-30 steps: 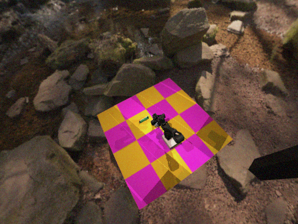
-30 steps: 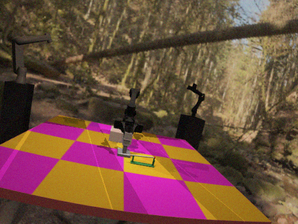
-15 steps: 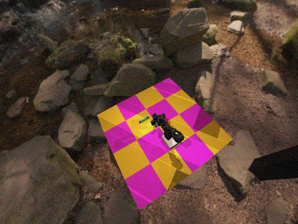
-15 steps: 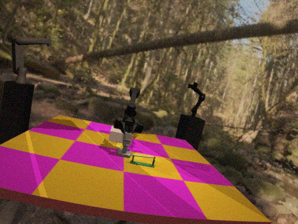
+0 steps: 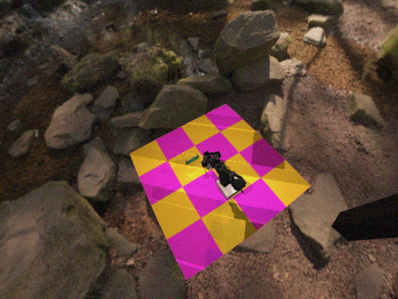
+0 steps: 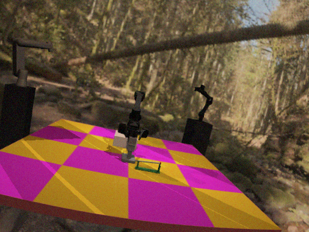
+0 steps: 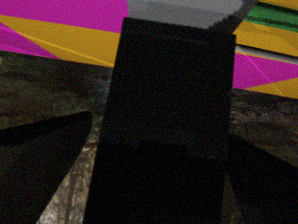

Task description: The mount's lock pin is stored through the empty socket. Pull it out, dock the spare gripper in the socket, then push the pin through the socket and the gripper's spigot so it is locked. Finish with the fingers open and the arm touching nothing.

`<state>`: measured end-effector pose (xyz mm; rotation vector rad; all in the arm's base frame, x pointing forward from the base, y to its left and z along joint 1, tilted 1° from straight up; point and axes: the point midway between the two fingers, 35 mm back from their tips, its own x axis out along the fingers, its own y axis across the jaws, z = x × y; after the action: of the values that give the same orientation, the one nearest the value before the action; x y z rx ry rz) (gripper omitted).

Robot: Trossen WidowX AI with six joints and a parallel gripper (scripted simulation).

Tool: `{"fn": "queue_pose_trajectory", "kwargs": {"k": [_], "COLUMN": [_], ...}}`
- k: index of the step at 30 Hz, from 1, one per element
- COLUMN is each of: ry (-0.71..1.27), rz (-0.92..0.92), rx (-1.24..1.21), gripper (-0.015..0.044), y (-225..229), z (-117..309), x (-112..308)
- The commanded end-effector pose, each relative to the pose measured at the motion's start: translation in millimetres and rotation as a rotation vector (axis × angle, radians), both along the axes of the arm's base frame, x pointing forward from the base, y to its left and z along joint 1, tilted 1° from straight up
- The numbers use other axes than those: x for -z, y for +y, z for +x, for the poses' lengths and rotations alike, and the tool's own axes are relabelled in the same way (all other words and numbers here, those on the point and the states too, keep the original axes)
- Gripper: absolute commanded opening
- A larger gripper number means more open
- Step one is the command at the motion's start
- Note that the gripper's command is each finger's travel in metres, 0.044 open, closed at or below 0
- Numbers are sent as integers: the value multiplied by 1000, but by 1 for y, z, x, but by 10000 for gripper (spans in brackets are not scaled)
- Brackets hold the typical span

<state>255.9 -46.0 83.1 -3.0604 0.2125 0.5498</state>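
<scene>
Gripper (image 5: 210, 158) (image 6: 133, 132) (image 7: 158, 130) was open wide, short of full spread, with nothing seen held between its fingers; one finger stood at each side of a black block (image 7: 167, 90) in the wrist view. In the exterior view it was above a grey upright piece (image 6: 131, 146) on a grey foot (image 6: 128, 159); whether the two touched could not be determined. A green rack (image 5: 192, 159) (image 6: 148, 169) (image 7: 275, 17) stood on the checkered top (image 5: 161, 181) (image 6: 91, 189) (image 7: 65, 37), at four o'clock from the grey foot in the exterior view and nine o'clock from the gripper in the top view. A thin bar (image 6: 148, 162) with a red end ran along the rack's upper side. Its identity as the lock pin, and the socket's state, could not be confirmed.
</scene>
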Motion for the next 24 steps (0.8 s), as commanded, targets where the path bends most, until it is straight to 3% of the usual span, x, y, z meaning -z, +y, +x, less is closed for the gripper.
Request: {"fn": "queue_pose_trajectory", "kwargs": {"k": [1, 24], "ry": [-2, 51], "rz": [0, 12], "rx": [-1, 2], "gripper": [440, 440], "y": [0, 2], "z": [0, -12], "x": [-1, -17]}}
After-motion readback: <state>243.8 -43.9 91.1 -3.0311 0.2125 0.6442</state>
